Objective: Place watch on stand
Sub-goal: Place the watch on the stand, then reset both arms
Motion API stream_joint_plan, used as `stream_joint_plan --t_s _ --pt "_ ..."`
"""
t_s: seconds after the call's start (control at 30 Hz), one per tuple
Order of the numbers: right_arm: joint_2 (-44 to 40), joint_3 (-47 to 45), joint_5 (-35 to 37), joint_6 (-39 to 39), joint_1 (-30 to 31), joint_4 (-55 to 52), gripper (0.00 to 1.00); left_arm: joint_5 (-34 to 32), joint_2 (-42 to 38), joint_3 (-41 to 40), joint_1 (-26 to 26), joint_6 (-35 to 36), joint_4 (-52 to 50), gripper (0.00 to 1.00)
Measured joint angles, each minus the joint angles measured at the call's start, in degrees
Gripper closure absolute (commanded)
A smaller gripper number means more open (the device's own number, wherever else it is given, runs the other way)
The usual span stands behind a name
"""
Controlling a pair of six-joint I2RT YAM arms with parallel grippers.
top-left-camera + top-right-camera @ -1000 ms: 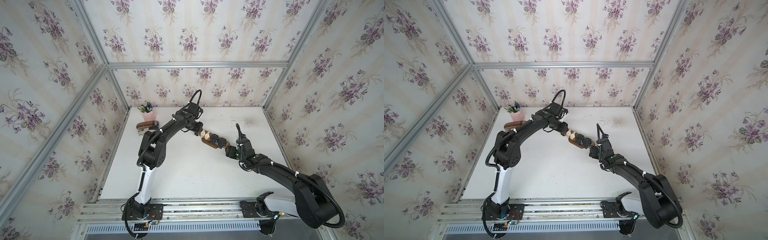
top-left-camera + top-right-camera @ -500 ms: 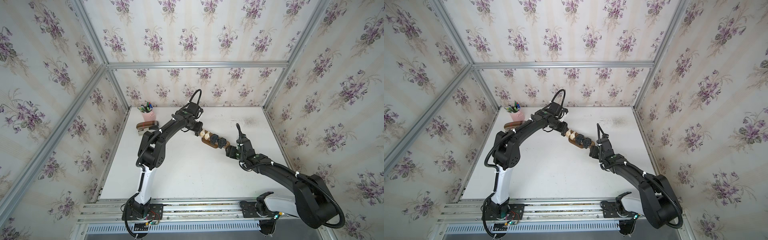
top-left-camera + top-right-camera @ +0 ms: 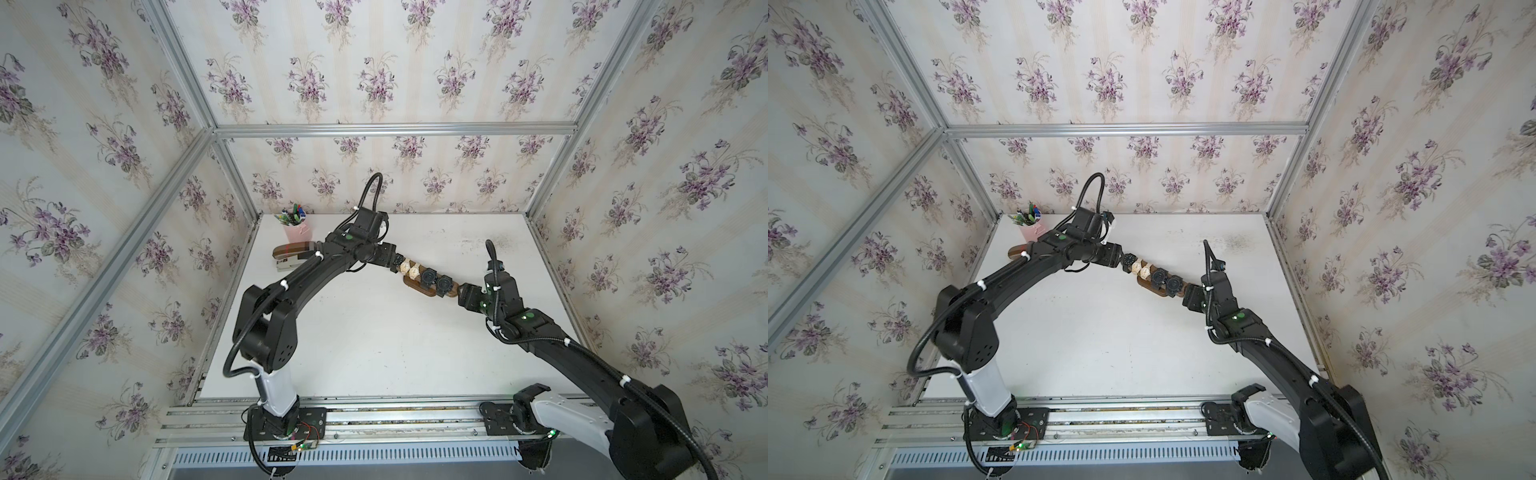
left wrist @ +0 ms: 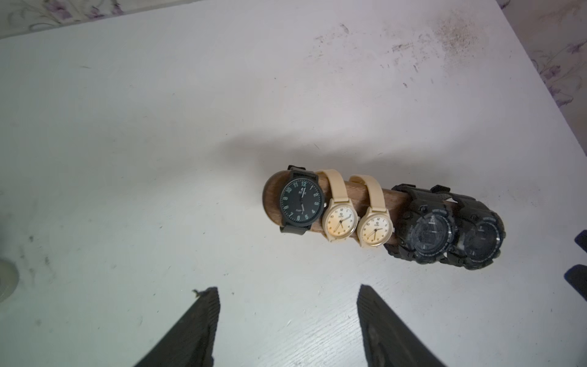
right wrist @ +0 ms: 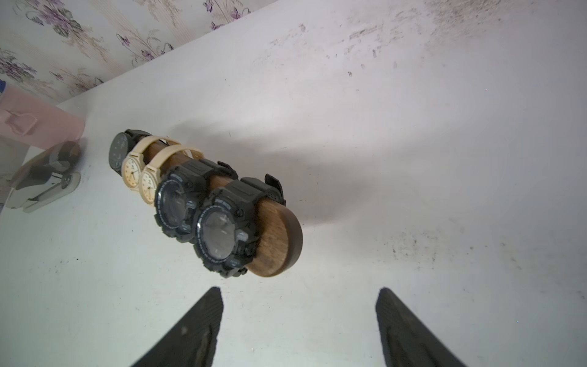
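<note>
The stand (image 4: 355, 193) is a dark wooden bar lying across the table's middle, seen in both top views (image 3: 415, 286) (image 3: 1148, 286). Several watches are strapped round it. A flat black watch (image 4: 301, 203) sits at its left end, then two beige watches (image 4: 340, 222) and two black sport watches (image 4: 425, 235). My left gripper (image 4: 287, 290) is open and empty, a short way back from the black watch. My right gripper (image 5: 298, 290) is open and empty just off the bar's rounded right end (image 5: 279, 241).
A pink pen cup (image 3: 296, 230) and a brown-topped stapler (image 3: 291, 255) stand at the back left, behind my left arm. The table (image 3: 374, 340) is walled on three sides. Dark smudges mark its back right corner (image 3: 505, 241).
My left gripper's jaws have widened beside the stand's left end. Both arms have risen; the stand and the watches have stayed in place.
</note>
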Motion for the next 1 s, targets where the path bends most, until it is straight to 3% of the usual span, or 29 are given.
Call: stream_joint_plan --t_s 0.03,0.07,0.2,0.37,0.57,0.77,0.9,1.0 --pt "-1.4 0.5 0.9 -0.2 0.0 -1.0 0.21 -1.2 -3.0 -2.9 0.6 -0.7 0.9 0.04" --pt "-2.5 1.0 1.7 -0.3 0.0 -1.8 0.21 -2.7 -6.3 -6.1 1.4 -1.3 2.0 0.00" --pt "-6.0 3.2 7.0 -1.4 -0.4 -4.0 0.14 -10.3 -18.1 -16.1 4.8 -3.2 3.5 0.00" --pt "-7.8 4.9 16.6 -4.2 -0.5 -3.7 0.04 -25.5 -31.4 -29.4 8.4 -4.8 6.3 0.00" --pt "-9.0 1.5 26.6 -10.4 -1.7 4.9 0.00 -35.7 -38.9 -45.0 11.3 -4.1 13.7 0.00" --pt "-5.6 -7.5 31.2 -14.6 -6.8 17.6 0.00 -37.6 -37.7 -55.2 17.0 -3.5 25.9 0.00" --pt "-0.9 -14.7 31.8 -14.6 -11.6 28.2 0.00 -32.8 -36.7 -63.8 22.2 -1.0 38.1 0.00" --pt "3.1 -19.5 30.8 -15.5 -12.5 37.0 0.00 -28.0 -32.3 -64.9 24.1 0.8 44.8 0.00"
